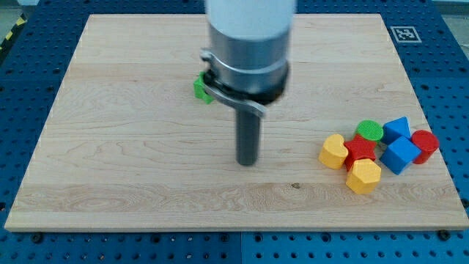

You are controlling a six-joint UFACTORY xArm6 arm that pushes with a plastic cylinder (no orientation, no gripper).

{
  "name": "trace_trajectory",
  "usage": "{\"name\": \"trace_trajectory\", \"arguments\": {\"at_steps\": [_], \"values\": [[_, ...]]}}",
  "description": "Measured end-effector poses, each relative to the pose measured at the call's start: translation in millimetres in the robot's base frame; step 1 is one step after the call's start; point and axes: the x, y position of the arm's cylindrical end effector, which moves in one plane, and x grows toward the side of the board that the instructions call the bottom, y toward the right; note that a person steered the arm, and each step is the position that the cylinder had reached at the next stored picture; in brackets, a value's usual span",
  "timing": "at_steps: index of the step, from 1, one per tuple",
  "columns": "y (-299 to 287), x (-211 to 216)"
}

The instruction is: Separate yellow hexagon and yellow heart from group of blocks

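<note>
Hovering mid-surface, dark rod tip [248, 163] standing well apart from yellow heart block [333, 152] and yellow hexagon block [363, 176], no fingers showing.

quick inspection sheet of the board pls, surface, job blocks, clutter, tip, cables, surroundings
surface: light wooden board, lying flat, no damage seen
job's things: yellow heart on the cluster's left edge, yellow hexagon on its bottom edge; both appear to touch the red star
clutter: green cylinder, two blue blocks and a red cylinder in the same cluster at the view's right; one green block alone, partly hidden behind the arm
grippers: none fitted; my tip is near the board's middle, well left of the cluster, touching no block
cables: nothing seen
surroundings: blue perforated table; a marker tag at the top right
</note>
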Motion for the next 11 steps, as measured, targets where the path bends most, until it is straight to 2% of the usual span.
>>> {"name": "trace_trajectory", "arguments": {"at_steps": [2,3,4,9,11], "values": [[96,57],[152,65],[172,65],[83,-17],[27,-23]]}}
